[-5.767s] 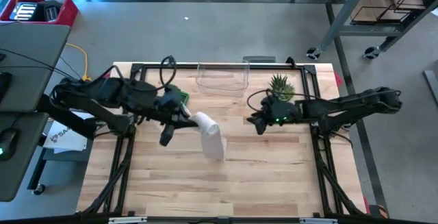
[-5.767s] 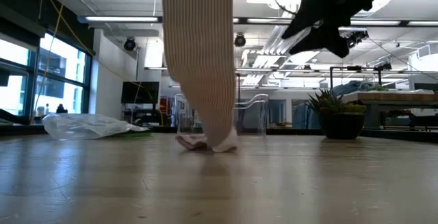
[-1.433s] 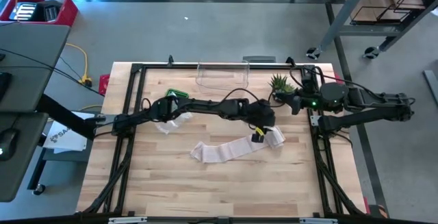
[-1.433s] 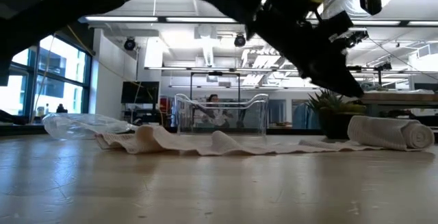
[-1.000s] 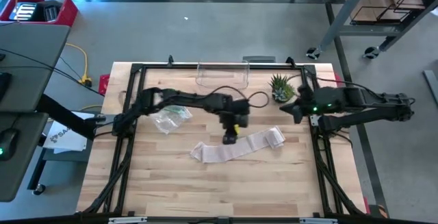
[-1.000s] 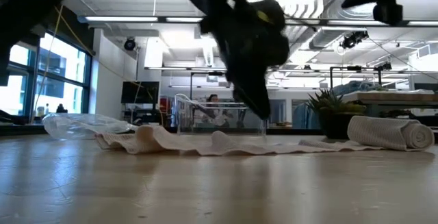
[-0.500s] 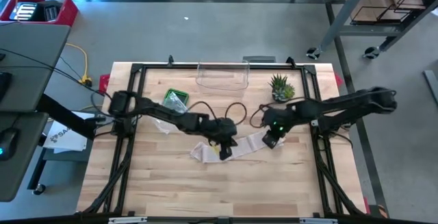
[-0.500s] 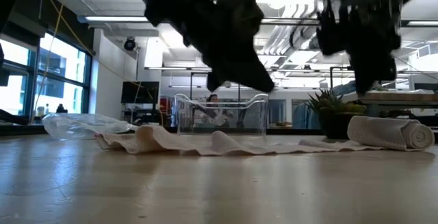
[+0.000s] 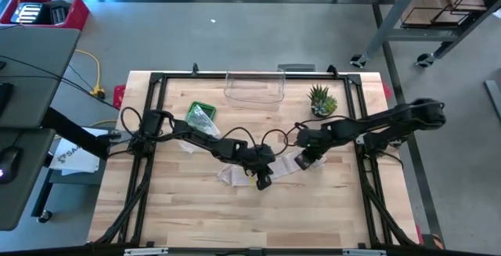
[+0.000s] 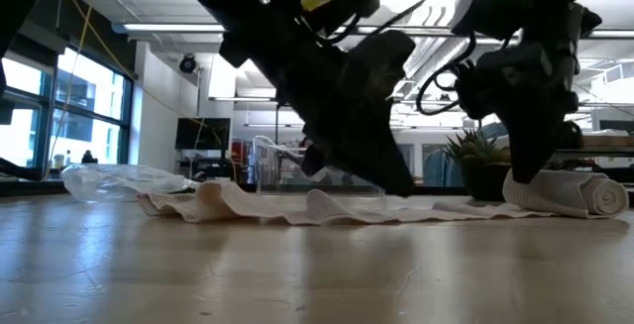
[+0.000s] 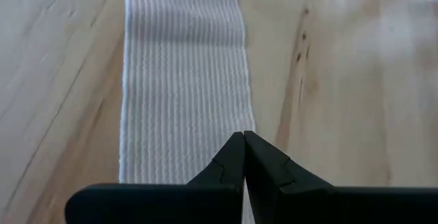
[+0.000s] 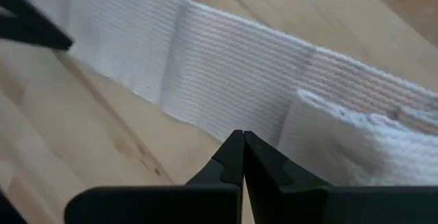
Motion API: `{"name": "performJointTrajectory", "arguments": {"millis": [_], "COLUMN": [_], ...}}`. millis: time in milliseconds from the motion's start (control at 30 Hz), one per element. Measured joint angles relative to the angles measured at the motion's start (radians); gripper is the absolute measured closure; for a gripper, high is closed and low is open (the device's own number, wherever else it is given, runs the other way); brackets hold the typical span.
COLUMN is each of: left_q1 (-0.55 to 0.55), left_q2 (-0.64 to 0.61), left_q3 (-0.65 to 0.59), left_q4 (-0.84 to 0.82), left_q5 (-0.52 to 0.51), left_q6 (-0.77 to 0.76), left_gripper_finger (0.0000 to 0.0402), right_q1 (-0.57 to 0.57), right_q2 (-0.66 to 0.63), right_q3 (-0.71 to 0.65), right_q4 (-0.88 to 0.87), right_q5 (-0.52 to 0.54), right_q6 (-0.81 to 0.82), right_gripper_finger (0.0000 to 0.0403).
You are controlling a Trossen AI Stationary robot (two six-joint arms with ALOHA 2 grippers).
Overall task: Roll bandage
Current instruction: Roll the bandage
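Both closed and empty: left gripper (image 9: pixel 262 182) pins the flat bandage (image 9: pixel 235 175), right gripper (image 9: pixel 305 162) nudges its rolled end; best rolled straight.

bandage (image 9: pixel 235 174) middle hidden under left arm (high view), ends showing

Ribbed white woven cloth for the bandage (image 11: pixel 181 80), matt and soft, its rolled end (image 12: pixel 342 145) fuzzier. Pale wood with visible grain and a slight sheen for the table (image 9: pixel 235 217); matt dark plastic for the fingers (image 11: pixel 226 172). Clear glossy plastic for the box (image 9: pixel 254 88) at the far edge, crinkled clear film for the bag (image 10: pixel 124 180).
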Motion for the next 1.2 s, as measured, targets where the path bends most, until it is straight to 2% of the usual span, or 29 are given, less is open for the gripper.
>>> {"name": "performJointTrajectory", "arguments": {"millis": [67,133,333,533,600,767,967,1200], "left_q1": [0.001,0.001,0.0,0.0,0.001,0.001,0.001,0.001], "left_q2": [-0.004,-0.005,-0.008,-0.013,-0.013,-0.013,-0.016,-0.044], "left_q3": [0.003,0.003,0.002,0.002,0.002,0.002,0.003,0.005], "left_q4": [-0.003,-0.023,-0.08,-0.106,-0.11,-0.135,-0.218,-0.376], "left_q5": [-0.002,-0.002,0.027,0.055,0.055,0.055,0.061,0.093], "left_q6": [0.005,0.008,0.009,0.035,0.035,0.034,0.039,0.167], "left_gripper_finger": [0.0401,0.0401,0.0401,0.0401,0.0401,0.0401,0.0401,0.0401], "right_q1": [0.0,0.01,0.024,0.036,0.038,0.032,0.03,0.03], "right_q2": [0.016,0.035,0.084,0.085,0.086,0.086,0.086,0.086], "right_q3": [0.0,0.0,0.055,0.055,0.051,0.035,0.024,0.024], "right_q4": [0.016,0.061,-0.018,-0.023,-0.027,-0.032,-0.034,-0.041], "right_q5": [0.0,0.01,0.114,0.108,0.104,0.105,0.105,0.139], "right_q6": [-0.016,-0.098,-0.445,-0.879,-0.965,-1.016,-1.005,-0.995], "right_gripper_finger": [0.0403,0.0403,0.0403,0.0403,0.0403,0.0403,0.0403,0.0403]}}
